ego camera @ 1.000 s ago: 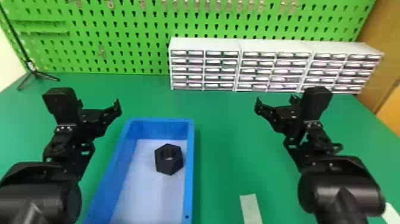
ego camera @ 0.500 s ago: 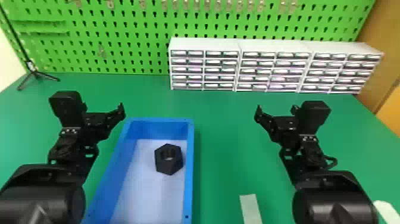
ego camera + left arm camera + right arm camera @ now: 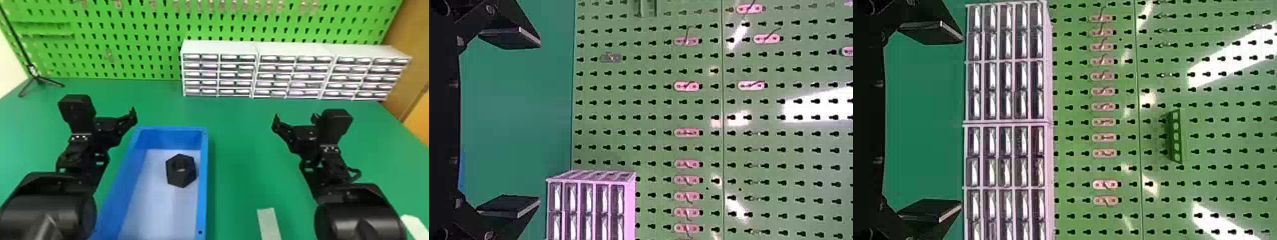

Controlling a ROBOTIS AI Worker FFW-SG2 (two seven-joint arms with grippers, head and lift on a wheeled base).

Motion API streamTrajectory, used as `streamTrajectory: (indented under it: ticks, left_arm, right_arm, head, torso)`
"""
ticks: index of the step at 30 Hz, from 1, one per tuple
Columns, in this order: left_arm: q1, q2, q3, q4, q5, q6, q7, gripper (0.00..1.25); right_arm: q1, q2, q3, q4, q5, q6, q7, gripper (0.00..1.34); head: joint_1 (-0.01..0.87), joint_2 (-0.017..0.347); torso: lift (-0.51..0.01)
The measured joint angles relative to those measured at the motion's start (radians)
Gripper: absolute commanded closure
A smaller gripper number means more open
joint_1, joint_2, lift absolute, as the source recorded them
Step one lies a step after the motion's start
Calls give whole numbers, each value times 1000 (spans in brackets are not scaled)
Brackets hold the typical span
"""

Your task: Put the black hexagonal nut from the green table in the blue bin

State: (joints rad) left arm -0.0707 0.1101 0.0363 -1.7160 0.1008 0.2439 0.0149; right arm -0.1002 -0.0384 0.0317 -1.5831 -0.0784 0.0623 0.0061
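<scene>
Placement looks complete in the head view: the black hexagonal nut (image 3: 181,179) lies inside the blue bin (image 3: 203,191) on the green counter (image 3: 241,153), free of any grasp. In the left wrist view, the left gripper (image 3: 539,123) is empty, fingers spread. In the right wrist view, the right gripper (image 3: 961,122) is spread and empty too; no placing seems left.

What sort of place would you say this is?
Probably a workshop or robotics lab bench: a green pegboard with hooks, small-parts drawers and a blue bin holding a large nut.
</scene>
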Motion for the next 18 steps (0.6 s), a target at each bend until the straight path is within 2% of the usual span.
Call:
streamTrajectory:
  ticks: [11, 18]
  left_arm:
    - [-2, -4, -16, 3, -26, -12, 41, 170]
    - [0, -8, -32, 3, -38, -28, 74, 170]
  right_arm:
    - [5, -2, -12, -2, -3, 7, 0, 134]
    - [12, 29, -45, -2, 22, -8, 0, 134]
  head:
    - [683, 28]
    - [683, 28]
  torso:
    - [-96]
    - [-96]
